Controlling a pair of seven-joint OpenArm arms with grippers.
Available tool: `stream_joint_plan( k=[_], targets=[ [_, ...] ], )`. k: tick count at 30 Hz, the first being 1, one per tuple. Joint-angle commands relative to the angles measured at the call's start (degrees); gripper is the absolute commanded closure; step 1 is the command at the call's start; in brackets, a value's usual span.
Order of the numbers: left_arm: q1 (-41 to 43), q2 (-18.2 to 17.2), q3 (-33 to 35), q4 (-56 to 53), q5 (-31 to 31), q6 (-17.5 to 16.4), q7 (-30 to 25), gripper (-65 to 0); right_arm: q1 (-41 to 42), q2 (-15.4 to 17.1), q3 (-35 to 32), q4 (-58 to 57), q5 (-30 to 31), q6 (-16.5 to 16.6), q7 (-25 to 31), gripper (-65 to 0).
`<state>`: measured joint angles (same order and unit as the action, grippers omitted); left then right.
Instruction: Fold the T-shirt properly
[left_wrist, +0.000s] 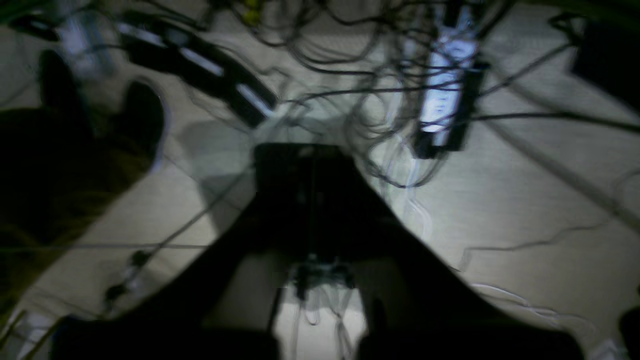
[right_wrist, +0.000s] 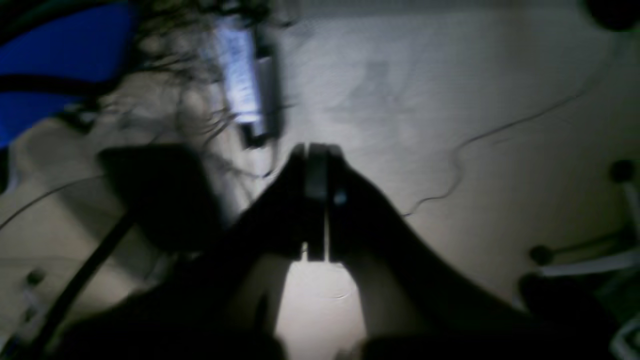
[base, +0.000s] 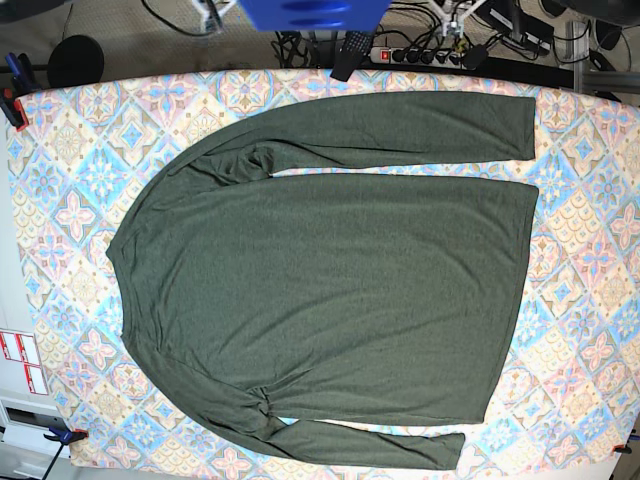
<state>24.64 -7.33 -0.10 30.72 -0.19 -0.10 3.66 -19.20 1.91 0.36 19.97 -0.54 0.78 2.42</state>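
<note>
A: Where does the T-shirt (base: 330, 290) lie?

B: Flat on the tabletop (base: 590, 300), which is covered in a patterned tile print. The neckline points to the tabletop's left edge and the hem to its right. One sleeve runs along the far edge, the other along the near edge. Small bunched folds sit at both armpits; the body is otherwise smooth.

A: What surrounds it?

B: Clamps grip the tabletop at its left corners, one far (base: 12, 105) and one near (base: 62, 435). Beyond the far edge a power strip (base: 415, 52) lies among tangled cables on the floor, beside a blue object (base: 310, 12) at the top of the base view. Red-and-white labels (base: 22, 362) sit off the left edge.

A: Are the arms over the shirt?

B: Neither is; only their blurred gripper tips appear at the top edge of the base view. Both wrist views look down at the floor, not the tabletop.

A: And each end effector?

B: The left end effector (left_wrist: 312, 165) is a dark blurred shape with its jaws pressed together, holding nothing, above floor cables and a power strip. The right end effector (right_wrist: 316, 160) is likewise closed and empty, over pale floor with a thin cable (right_wrist: 500, 132) to one side.
</note>
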Motion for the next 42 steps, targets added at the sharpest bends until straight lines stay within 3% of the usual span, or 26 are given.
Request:
stream_joint_plan(
  k=[1,6,19,24,27,33,42],
  targets=[
    [1.42,-0.18,0.05,1.41,-0.03,-0.03,-0.19,0.0,-1.68,0.15,0.03,1.79,0.14,-0.03,0.44,0.0],
    [4.24,-1.41,0.05,5.10,-0.12,-0.03,-0.28,0.0,-5.46,0.15,0.12,6.28,0.14,-0.03,0.44,0.0],
    [2.83,-1.15,-0.03,5.10,-0.12,-0.03,-0.10,0.0,-5.37,0.15,0.12,6.28,0.23,-0.03,0.35,-0.1],
    [-1.30,-0.18,0.05,0.36,-0.12,-0.03,-0.01,0.0,-3.52,0.07,0.12,6.63,0.23,-0.03,-4.74,0.0],
    [0.54,-0.27,0.05,1.41,-0.12,-0.03,-0.19,0.0,-3.52,0.07,0.12,7.33,0.23,-0.03,-4.74,0.0],
    [9.51,-0.89,0.05,14.69,-0.21,-0.03,-0.10,0.0,-8.89,0.07,0.12,14.01,0.23,-0.03,-1.32,0.0],
    [21.64,-3.79,-0.30,34.38,-0.47,-0.03,-0.10,0.0,-19.70,0.15,0.12,28.43,0.23,-0.12,-1.23,0.0]
  ],
)
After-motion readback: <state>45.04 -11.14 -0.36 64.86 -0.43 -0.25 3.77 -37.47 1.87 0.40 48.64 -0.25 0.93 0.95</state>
